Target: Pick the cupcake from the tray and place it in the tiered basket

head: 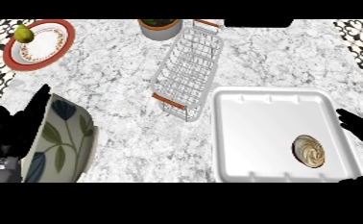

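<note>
- The cupcake point(309, 151) sat in the white tray point(241, 122), in the tray's near right part, close to the right wall.
- The cupcake showed a swirled brown and cream top, and nothing touched it.
- The tray lay on the marble bench point(120, 79) at the near right of the scene.
- The wire tiered basket point(188, 71) stood on the bench just left of the tray's far left corner and ran away toward the far edge.
- The basket carried orange-brown handles at its near and far ends, and no item was visible inside it.
- The right hand point(350, 122) showed at the right edge of the view, beside the tray's right wall and farther back than the cupcake; its fingers were straight, spread and held nothing.
- The left hand point(21, 117) showed at the left edge, with dark fingers pointing up and apart, holding nothing.
- A large bowl with a blue and green leaf pattern point(60, 143) stood at the near left, just right of the left hand.
- A red-rimmed plate point(42, 45) lay at the far left, with a pear point(23, 33) on its far left edge.
- A potted plant point(161, 27) stood at the far edge, just left of the basket's far end.
</note>
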`<state>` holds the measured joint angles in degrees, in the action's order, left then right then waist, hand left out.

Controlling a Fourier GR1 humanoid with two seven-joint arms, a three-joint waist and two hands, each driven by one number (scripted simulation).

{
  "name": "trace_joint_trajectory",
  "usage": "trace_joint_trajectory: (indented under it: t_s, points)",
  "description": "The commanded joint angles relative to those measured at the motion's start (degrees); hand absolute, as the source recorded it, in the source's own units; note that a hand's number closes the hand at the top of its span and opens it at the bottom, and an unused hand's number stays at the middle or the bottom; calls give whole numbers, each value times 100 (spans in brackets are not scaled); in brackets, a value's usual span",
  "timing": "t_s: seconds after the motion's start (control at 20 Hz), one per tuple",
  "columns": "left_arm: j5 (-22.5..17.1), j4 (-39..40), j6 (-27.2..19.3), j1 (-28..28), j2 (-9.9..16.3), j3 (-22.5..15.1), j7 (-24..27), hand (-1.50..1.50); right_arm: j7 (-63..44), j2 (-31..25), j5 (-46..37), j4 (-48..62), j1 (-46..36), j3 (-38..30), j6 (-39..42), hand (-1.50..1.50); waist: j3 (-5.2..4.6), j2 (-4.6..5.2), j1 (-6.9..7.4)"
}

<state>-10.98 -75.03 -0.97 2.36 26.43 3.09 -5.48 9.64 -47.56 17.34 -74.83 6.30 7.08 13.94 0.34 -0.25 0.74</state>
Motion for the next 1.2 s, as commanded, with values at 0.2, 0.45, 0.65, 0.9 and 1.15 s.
trace_joint_trajectory:
  t_s: [0.2,0.45,0.65,0.9,1.15]
  points:
    - [111,-148,-9,-395,-283,-101,-147,0,-1521,-304,247,-545,-400,35,705,-150,-37,21,-46]
    - [-11,73,393,-444,-116,105,41,0,-2354,-301,295,-773,-607,129,932,-150,-40,22,-63]
    - [133,282,318,-613,-224,211,395,0,-1964,-492,-134,-418,-261,10,1228,-150,-37,25,-95]
    - [203,-342,236,-408,-281,235,-275,0,-2690,-193,-111,-846,-224,-297,1140,-150,-36,15,-103]
    - [308,405,359,-240,-483,214,201,0,-2045,-120,-274,33,-433,-413,1725,-150,-37,31,-106]
